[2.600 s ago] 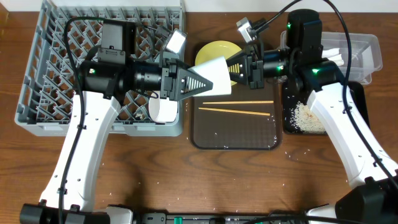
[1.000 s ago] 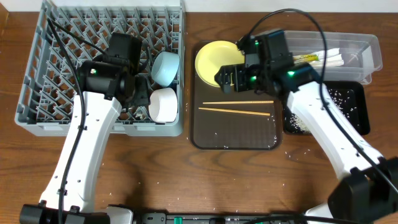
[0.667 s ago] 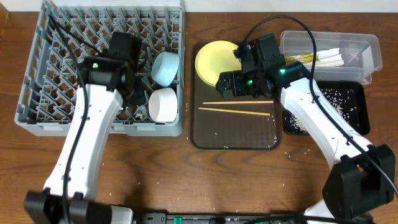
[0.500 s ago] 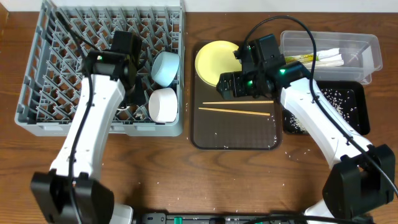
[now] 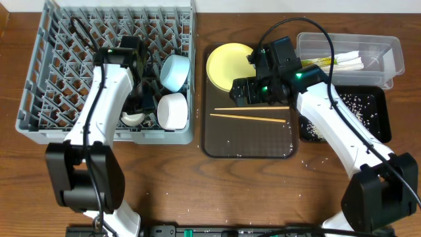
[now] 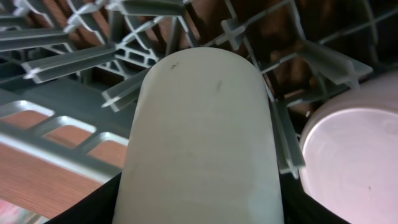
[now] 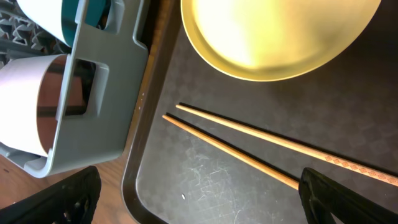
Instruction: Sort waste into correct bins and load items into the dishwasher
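Where the brown tray [image 5: 250, 141] sits mid-table [image 5: 164, 191], the chopsticks [image 5: 250, 113] lie nearest the robot, side by side across its floor. Just beyond them the right gripper [image 7: 199, 177] hangs over the tray, its fingers spread wide with nothing between them.

At the tray's 9 o'clock stands the grey dish rack [image 5: 52, 66]. Toward the rack's near 3 o'clock corner, the left gripper [image 6: 199, 202] is letting go of the small white cup [image 6: 199, 124] down among the pegs. The white bowl [image 5: 172, 110] is just beside the cup, at its 3 o'clock.

At the brown tray's 3 o'clock, the black tray [image 5: 378, 122] holds the rice scraps [image 5: 310, 130].

Farther back, the yellow plate [image 5: 225, 62] rests at the brown tray's 12 o'clock end. The light blue bowl [image 5: 175, 71] stands in the rack at the white bowl's 12 o'clock. The clear tub [image 5: 395, 46], behind the black tray, holds the white napkins [image 5: 352, 60] and the green-yellow wrapper [image 5: 321, 62].
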